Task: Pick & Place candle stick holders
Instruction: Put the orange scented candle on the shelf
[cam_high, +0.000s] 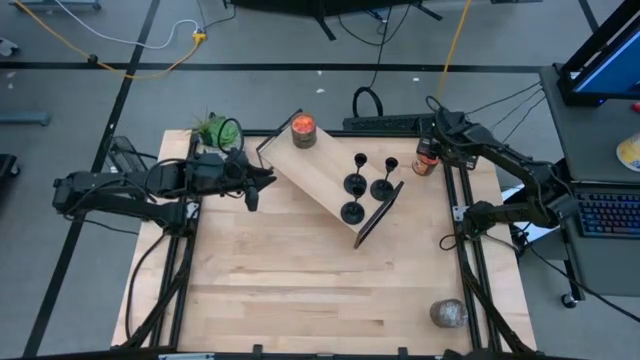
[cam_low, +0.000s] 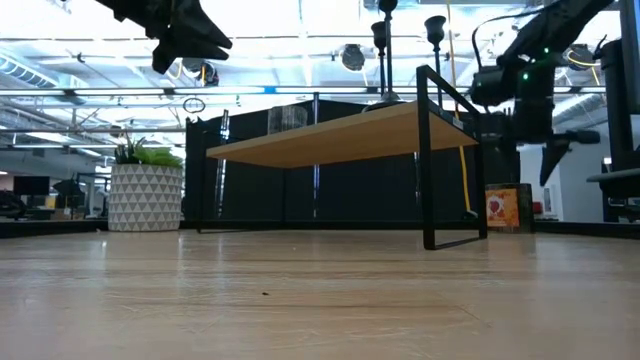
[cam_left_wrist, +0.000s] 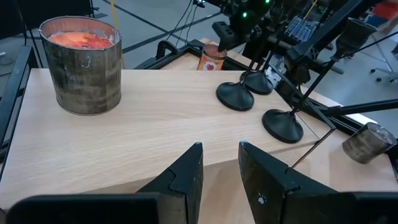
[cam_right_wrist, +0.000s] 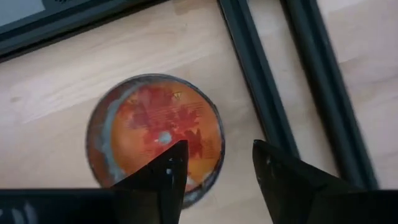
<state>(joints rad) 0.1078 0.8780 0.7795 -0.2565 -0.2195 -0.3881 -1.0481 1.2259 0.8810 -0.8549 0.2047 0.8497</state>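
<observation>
Nearest to me on the table (cam_high: 300, 290) I see only one thing, a small grey metallic tin (cam_high: 448, 314) at the near right corner, well apart from everything else. Further in, toward the middle, a low wooden shelf (cam_high: 315, 165) on a thin black frame sits at an angle across the table, and the three candle stick holders (cam_high: 355, 185) stand upright on its right end, close together, their round bases resting on the shelf board; from the low view I can see two of their cups rising above the shelf top. On the far left end of that same shelf stands a metal tin with orange wax (cam_high: 303, 129), well apart from the holders. My left hand (cam_high: 252, 192) hangs above the table just left of the shelf, fingers spread and holding nothing, pointed across the board toward the holders. At the far left corner sits a small green plant in a patterned pot (cam_high: 216, 130). My right hand (cam_right_wrist: 214, 171) is at the far right edge, directly over an orange-topped candle jar (cam_high: 424, 160), fingers spread apart above its lid and not touching it.
</observation>
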